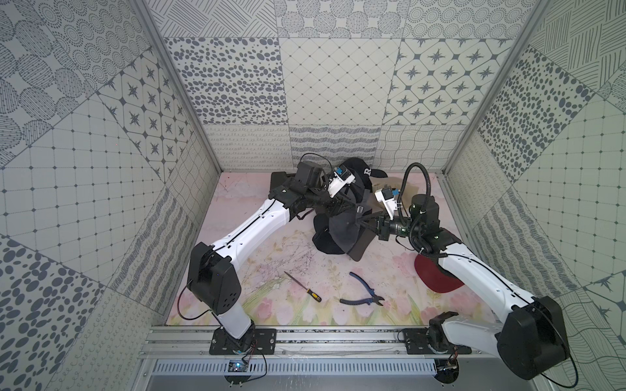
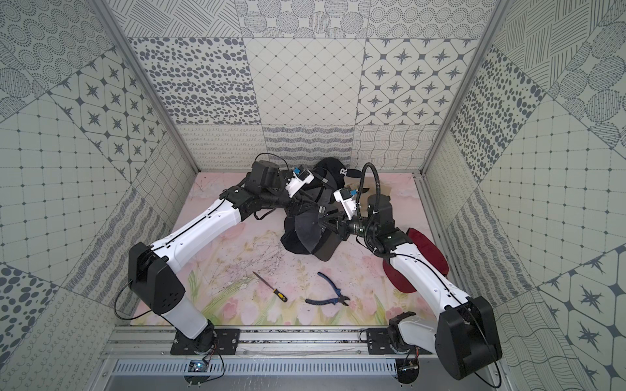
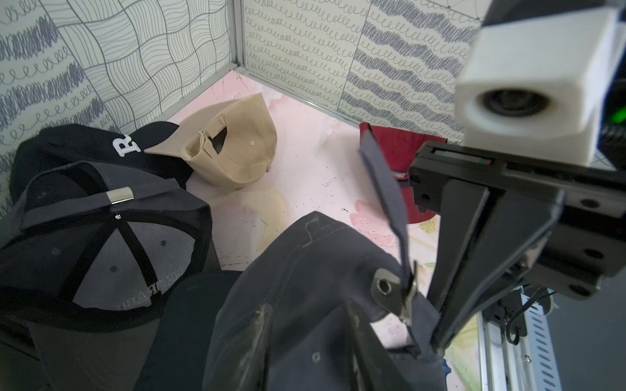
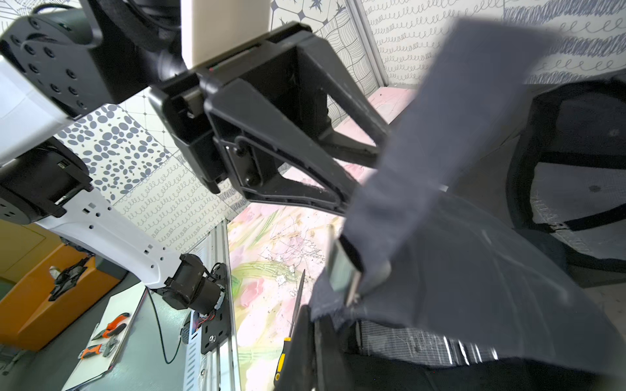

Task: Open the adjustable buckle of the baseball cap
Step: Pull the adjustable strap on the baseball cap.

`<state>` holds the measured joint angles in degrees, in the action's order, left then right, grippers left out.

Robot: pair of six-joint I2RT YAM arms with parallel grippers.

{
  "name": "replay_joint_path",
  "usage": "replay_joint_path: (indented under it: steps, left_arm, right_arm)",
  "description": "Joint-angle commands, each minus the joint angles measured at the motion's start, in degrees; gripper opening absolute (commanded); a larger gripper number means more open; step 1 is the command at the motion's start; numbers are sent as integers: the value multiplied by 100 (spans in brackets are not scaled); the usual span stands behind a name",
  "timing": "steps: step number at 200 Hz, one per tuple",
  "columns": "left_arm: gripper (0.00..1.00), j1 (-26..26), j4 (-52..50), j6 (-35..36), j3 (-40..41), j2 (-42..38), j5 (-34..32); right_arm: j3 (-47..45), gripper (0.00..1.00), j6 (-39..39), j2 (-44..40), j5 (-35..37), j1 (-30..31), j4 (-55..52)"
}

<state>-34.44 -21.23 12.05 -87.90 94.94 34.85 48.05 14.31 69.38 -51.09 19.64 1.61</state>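
Observation:
A dark grey baseball cap [image 1: 335,233] [image 2: 305,233] hangs between my two grippers at mid-table. Its silver buckle [image 3: 393,291] [image 4: 342,267] sits at the back band. The loose strap [image 3: 386,189] [image 4: 440,135] stands up from the buckle. My right gripper [image 4: 313,315] [image 1: 361,221] is shut on the cap's fabric right beside the buckle. My left gripper [image 3: 308,304] [image 1: 352,204] is open, its fingers [image 4: 288,193] spread on either side of a fold of the cap's crown. The strap hides the left fingertips in the right wrist view.
Other caps lie behind and beside: a black one with a white R [image 1: 359,171], a beige one [image 3: 233,142], a grey mesh one [image 3: 101,237] and a red one [image 1: 437,277]. A screwdriver [image 1: 305,287] and blue pliers [image 1: 366,291] lie nearer the front.

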Motion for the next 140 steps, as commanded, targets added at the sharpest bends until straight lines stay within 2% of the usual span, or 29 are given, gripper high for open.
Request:
replay_joint_path:
  steps: [1, 28, 64, 100, 140]
  left_arm:
    - [48, 47, 35, 847, 141, -200, 45]
    - [49, 76, -662, 1567, 35, -166, 422]
    - [49, 86, -1163, 2132, 44, -205, 867]
    - [50, 101, -994, 2179, 267, -212, 792]
    - [50, 95, -722, 2195, 434, -149, 1271]
  right_arm:
    - [206, 0, -236, -53, -305, -90, -316]
    - [288, 0, -535, -88, -610, -112, -665]
    - [375, 0, -797, -85, -795, -109, -960]
    - [377, 0, -793, -32, -1053, -114, -937]
    - [354, 0, -719, 57, -1187, -111, -868]
